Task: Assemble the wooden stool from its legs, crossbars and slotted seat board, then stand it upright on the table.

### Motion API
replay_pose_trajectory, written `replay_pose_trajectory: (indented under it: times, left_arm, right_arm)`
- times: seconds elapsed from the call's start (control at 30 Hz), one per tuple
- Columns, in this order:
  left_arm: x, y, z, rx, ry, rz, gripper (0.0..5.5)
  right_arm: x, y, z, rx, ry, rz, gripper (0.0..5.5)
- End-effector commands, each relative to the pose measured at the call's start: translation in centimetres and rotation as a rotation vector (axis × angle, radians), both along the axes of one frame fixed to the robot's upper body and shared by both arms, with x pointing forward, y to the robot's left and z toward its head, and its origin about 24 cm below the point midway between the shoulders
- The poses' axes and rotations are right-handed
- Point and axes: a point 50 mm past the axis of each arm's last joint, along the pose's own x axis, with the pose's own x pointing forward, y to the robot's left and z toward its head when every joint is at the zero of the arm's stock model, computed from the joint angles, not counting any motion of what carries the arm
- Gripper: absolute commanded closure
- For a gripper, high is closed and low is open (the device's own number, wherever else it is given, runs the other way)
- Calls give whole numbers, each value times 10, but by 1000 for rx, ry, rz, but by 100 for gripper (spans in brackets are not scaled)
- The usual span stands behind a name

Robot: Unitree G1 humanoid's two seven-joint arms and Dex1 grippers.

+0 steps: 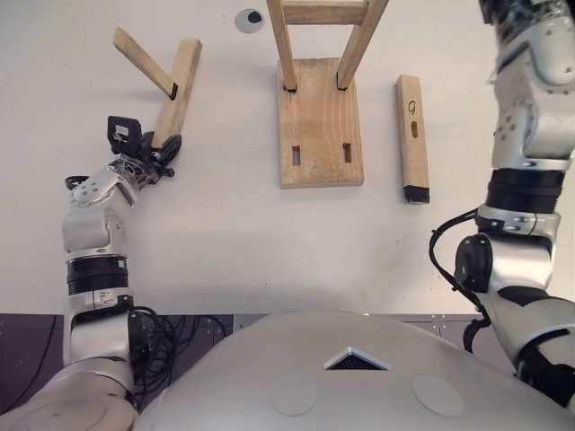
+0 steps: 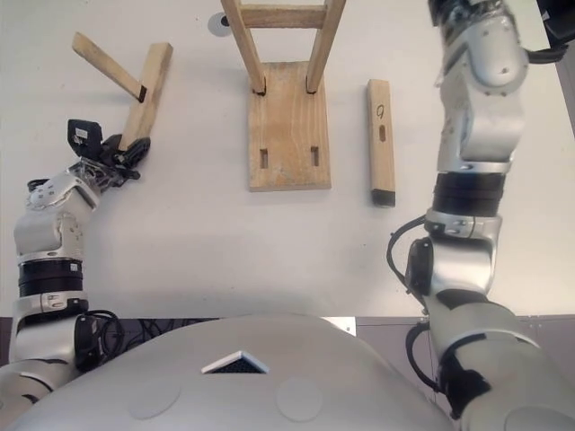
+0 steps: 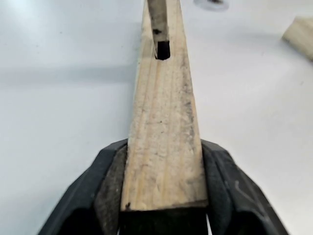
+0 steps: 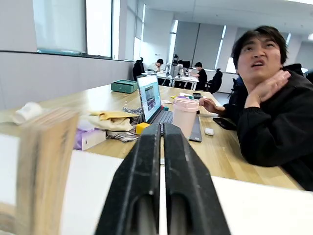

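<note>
Left gripper [image 3: 164, 147] is clamped on the near end of one pale, square-cut wooden leg [image 1: 180, 90] that lies flat on the white table [image 1: 225, 224]. One black finger [image 3: 105, 186] presses against each side of the wood. One thinner wooden crossbar [image 1: 144, 61] is plugged into that leg's slot and angles away to the left over the table.

Right gripper [image 4: 161, 126] is held out at the table's far right. Its two fingers are pressed together with nothing between them.

Four legs, two crossbars and one board can be counted. The one rectangular slotted wooden seat board [image 1: 321, 153] lies flat in the middle. Of its four slots, the two far ones each hold a mounted leg [image 1: 283, 45], and a second crossbar [image 1: 323, 12] joins that pair. The two near slots [image 1: 296, 155] stand open. The fourth, dark-tipped loose leg [image 1: 412, 135] lies just right of the board, not touching it.
</note>
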Motion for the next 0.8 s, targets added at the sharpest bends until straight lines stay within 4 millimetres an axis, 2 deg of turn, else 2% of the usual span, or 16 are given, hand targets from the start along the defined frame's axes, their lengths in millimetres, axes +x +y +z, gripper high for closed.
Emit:
replay_pose_trajectory:
  times: [0.03,0.13,0.2,0.27,0.33,0.4,0.47,0.6,0.7,0.8]
  left_arm:
    - [38,-18,88,-95,-312,-57,351]
    - [54,-38,169,-183,-482,-181,351]
    - [56,-56,222,-239,-536,-328,351]
    - [51,-77,256,-256,-557,-471,351]
    - [45,-109,280,-320,-571,-639,351]
    - [39,-140,288,-390,-569,-788,351]
    - [34,-156,284,-430,-568,-871,351]
    - [24,-168,269,-464,-562,-958,351]
    - [21,-170,255,-465,-530,-977,351]
    - [19,-172,245,-467,-501,-993,351]
  right_arm:
    - [7,-7,29,112,-23,141,465]
    - [7,-3,61,158,-43,393,416]
    - [-2,2,81,188,-55,625,367]
    - [-10,3,96,224,-60,779,334]
    - [-12,3,114,307,-71,889,295]
    - [-10,6,129,398,-62,952,260]
    - [-11,9,134,470,-26,1036,228]
    - [-21,-1,144,616,-14,1188,170]
    - [-37,-7,150,652,-19,1354,169]
    - [-45,-7,149,646,-4,1431,169]
